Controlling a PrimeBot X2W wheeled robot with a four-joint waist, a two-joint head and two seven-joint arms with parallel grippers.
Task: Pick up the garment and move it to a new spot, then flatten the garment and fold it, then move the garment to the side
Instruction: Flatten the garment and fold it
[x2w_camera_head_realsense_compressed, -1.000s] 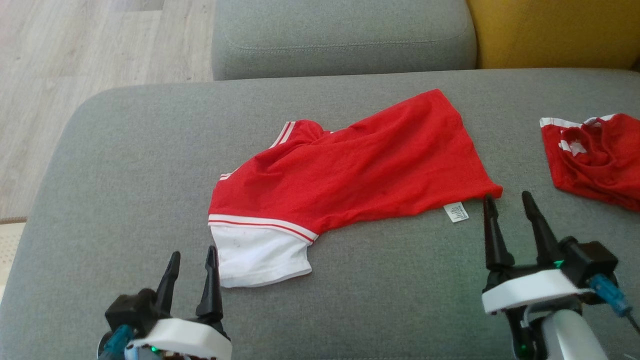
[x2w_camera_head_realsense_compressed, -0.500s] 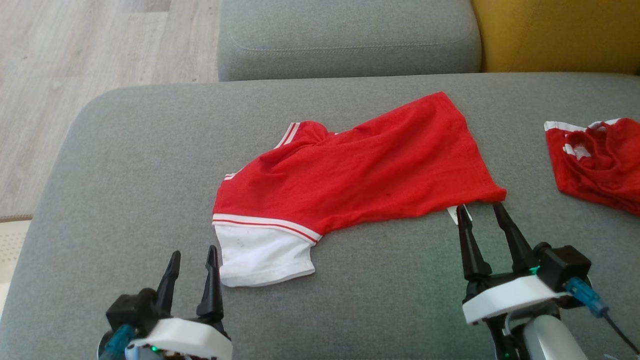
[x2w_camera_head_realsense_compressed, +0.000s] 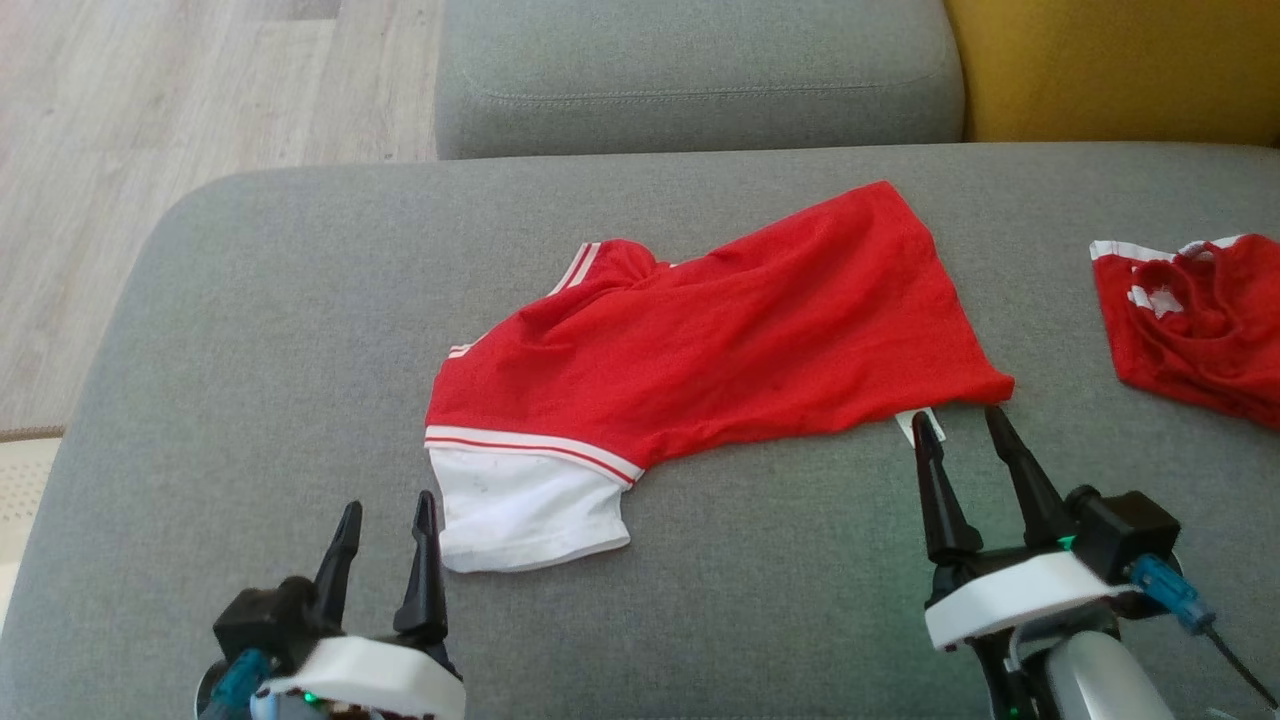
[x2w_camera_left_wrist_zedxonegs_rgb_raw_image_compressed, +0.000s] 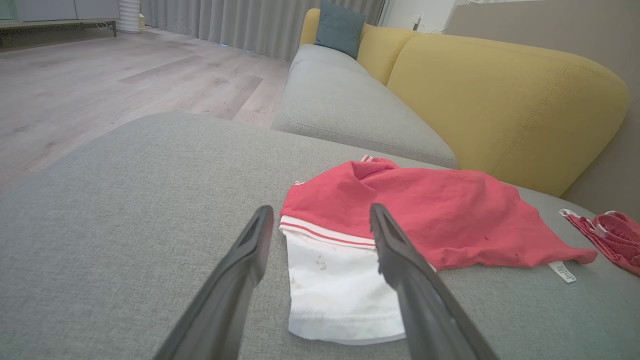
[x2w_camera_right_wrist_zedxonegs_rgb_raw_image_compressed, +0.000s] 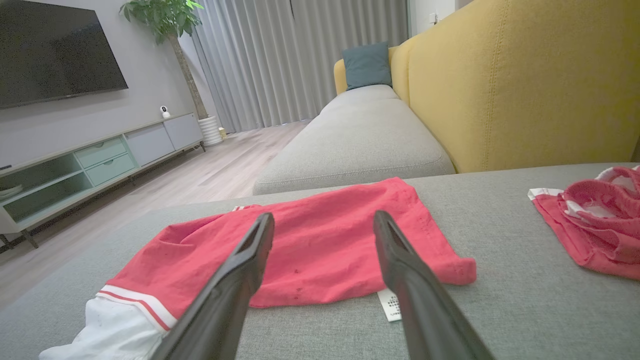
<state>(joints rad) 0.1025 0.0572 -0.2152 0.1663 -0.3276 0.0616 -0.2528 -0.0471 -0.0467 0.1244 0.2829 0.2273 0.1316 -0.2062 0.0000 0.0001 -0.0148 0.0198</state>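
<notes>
The garment (x2w_camera_head_realsense_compressed: 720, 330) lies long from eight to two o'clock; its hem corner sits at three, just beyond the released right pincer (x2w_camera_head_realsense_compressed: 957, 416); left pincer (x2w_camera_head_realsense_compressed: 388, 503) also released.

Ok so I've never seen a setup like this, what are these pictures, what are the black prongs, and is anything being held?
This is a two-armed robot at a grey sofa cushion. The black prongs are its gripper fingers. One picture looks down from its head: left gripper lower left, right gripper lower right. The other two come from wrist cameras, each looking along its own gripper's fingers. A red garment with a white section lies on the cushion; a second red garment lies crumpled to the right. Both grippers are open, holding nothing; the right one's tips sit near the hem corner.
</notes>
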